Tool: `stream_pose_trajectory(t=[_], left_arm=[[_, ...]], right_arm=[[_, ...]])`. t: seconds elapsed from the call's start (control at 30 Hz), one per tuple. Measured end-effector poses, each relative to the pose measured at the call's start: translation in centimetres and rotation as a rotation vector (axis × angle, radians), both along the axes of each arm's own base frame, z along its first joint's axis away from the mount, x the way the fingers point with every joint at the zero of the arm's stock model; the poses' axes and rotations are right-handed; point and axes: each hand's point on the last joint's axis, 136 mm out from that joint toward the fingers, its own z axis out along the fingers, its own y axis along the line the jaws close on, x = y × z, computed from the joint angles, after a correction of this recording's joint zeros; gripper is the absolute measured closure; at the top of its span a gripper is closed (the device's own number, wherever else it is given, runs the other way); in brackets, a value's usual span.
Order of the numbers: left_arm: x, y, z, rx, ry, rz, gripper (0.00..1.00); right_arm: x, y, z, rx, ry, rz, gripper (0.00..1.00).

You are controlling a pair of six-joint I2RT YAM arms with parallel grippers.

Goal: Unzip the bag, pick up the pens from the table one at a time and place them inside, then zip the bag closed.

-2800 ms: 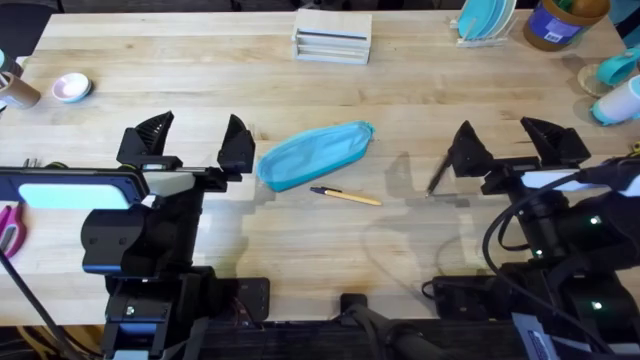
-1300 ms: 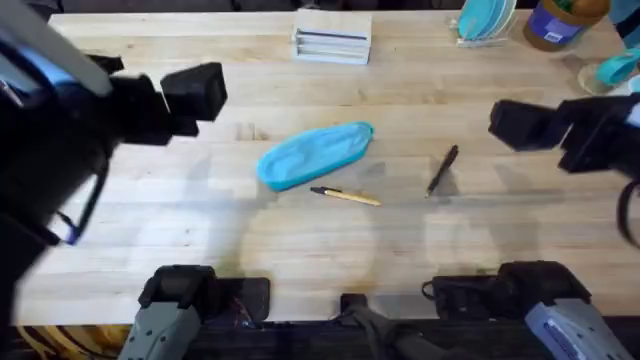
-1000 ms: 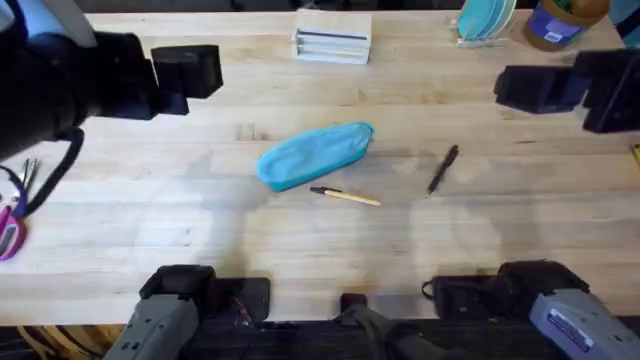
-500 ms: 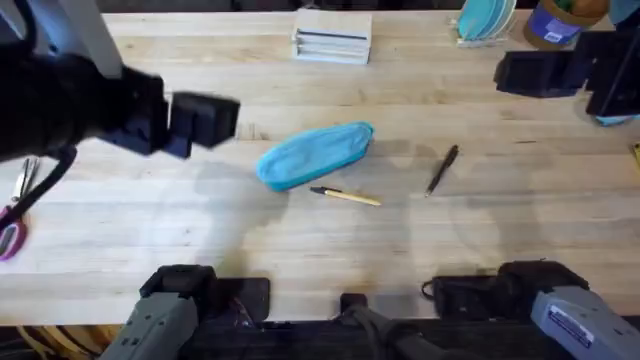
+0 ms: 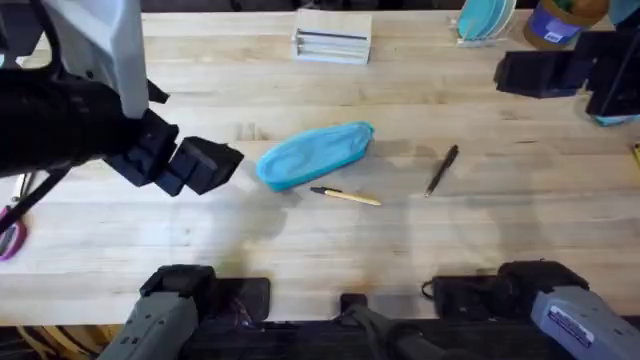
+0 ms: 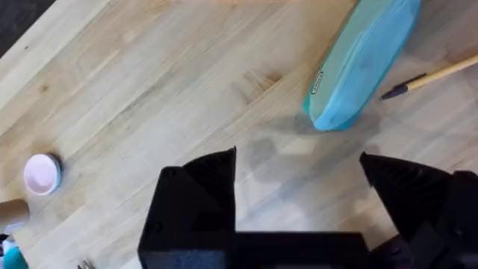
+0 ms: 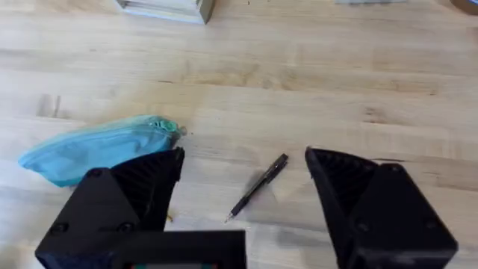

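A: Where's everything?
B: The bag (image 5: 314, 154) lies mid-table (image 5: 300, 250), zipped; the tan pen (image 5: 346, 196) sits just nearer, the dark pen (image 5: 441, 170) to its right. Both end effectors — left (image 6: 299, 187), right (image 7: 243, 175) — gape wide, empty.
A: Risks?
B: Pouch sliding when tugged one-handed. The zipper pull's small.

Bag (image 5: 314, 154) is turquoise, just ahead of the black left gripper (image 6: 299, 179). Tan-yellow pen (image 5: 346, 196) w/ dark tip; black pen (image 7: 258, 187) lies btwn black right gripper (image 7: 243, 175) fingers' view. Table (image 5: 300, 250): pale wood, plank grain.
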Motion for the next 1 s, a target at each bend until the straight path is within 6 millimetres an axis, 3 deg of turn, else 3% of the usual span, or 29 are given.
stream_pose_trajectory(t=[0.33,0.53,0.8,1.0], left_arm=[[-1.3,-0.4,-1.3,-0.001,0.065,-0.038,0.008],[-0.6,-1.6,-5.6,-0.037,0.115,-0.112,0.007],[-0.4,-2.4,-8.2,-0.082,0.154,-0.143,0.007],[0.0,-3.2,-11.1,-0.131,0.29,-0.159,0.007]], right_arm=[[0.0,0.0,0.1,0.0,-0.004,0.0,0.005],[0.1,0.0,0.1,0.0,-0.005,0.0,0.005],[0.1,0.0,0.1,-0.001,-0.006,-0.001,0.006],[0.1,0.0,0.1,-0.001,-0.006,-0.001,0.005]])
